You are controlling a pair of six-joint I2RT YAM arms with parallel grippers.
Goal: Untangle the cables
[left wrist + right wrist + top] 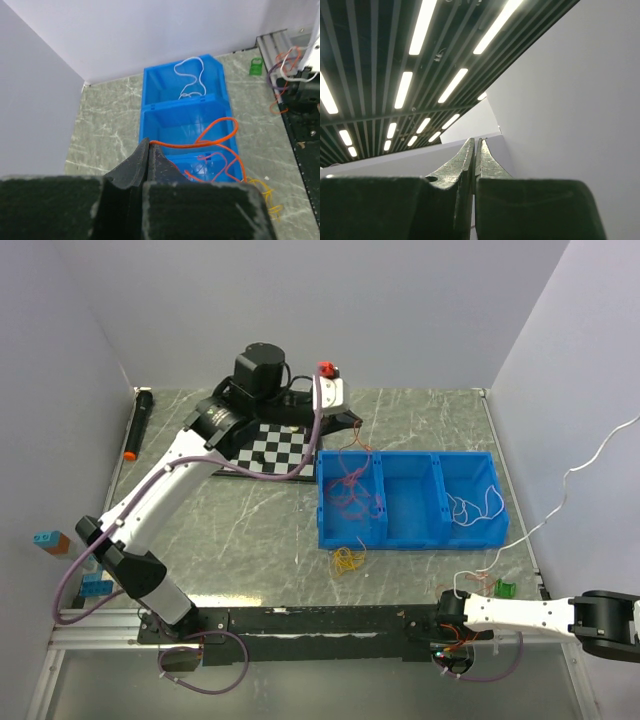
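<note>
**A:** Left hand (pixel 149 145), status?

**B:** The jaws are pressed together with an orange cable (pixel 220 134) pinched at the tips. From there the cable runs toward the right of the wrist frame. It loops over the middle compartment of the blue bin (pixel 165 107) and drops into the compartment nearest the lens. In the overhead frame this hand sits at upper centre, just above the bin's upper-left corner.

**A:** Right hand (pixel 475 142)?

**B:** The fingers are closed to a hairline seam and point up at ceiling lights (the wrist view shows nothing between them). In the overhead frame it is out of view; only part of its arm shows at lower right.

**A:** Other cables?

**B:** All from the overhead frame:
- A red cable (pixel 350 490) is tangled with the orange one in the bin's left compartment.
- A white cable (pixel 470 505) lies in loose curls in the right compartment.
- A yellow cable (pixel 348 558) is bunched on the surface (pixel 250 520), just below the bin's front wall near its lower-left corner.
- A second white cable (pixel 560 485) trails from beside the right arm's base up to the right edge of the frame. I cannot tell whether the hand touches it.

**A:** Anything else on the surface?

**B:** A checkerboard (pixel 280 445) lies left of the bin. A black marker (pixel 137 425) is at upper left by the wall. A small green piece (pixel 505 588) sits at lower right.
</note>
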